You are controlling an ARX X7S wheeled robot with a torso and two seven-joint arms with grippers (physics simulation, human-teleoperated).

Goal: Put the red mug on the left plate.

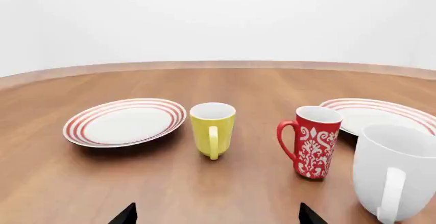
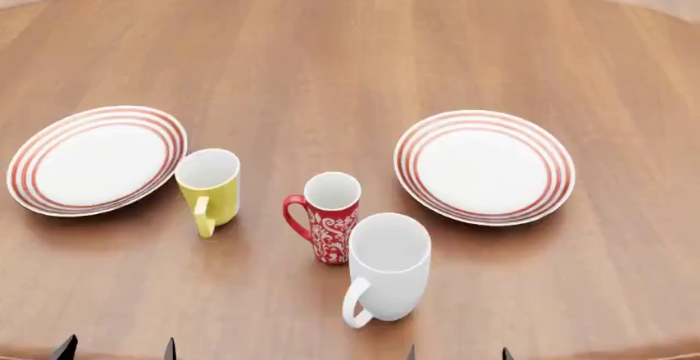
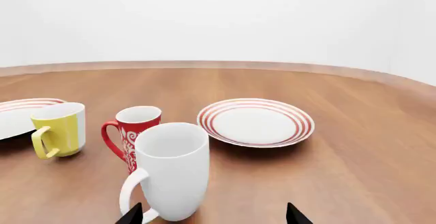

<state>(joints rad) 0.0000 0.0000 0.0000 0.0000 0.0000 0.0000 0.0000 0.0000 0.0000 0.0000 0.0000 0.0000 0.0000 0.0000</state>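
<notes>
Glossy patterned red mug (image 2: 331, 227) upright w/ curved handle.

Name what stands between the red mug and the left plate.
The yellow mug stands between the red mug and the left plate, clearest in the head view.

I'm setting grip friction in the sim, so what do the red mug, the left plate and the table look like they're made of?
The red mug looks like glazed ceramic: smooth white inside, printed white pattern on red.
The left plate also reads as glazed ceramic, white with painted red rings and a soft sheen.
The table looks like polished wood, with visible grain streaks; being a render, it could be veneer.
</notes>
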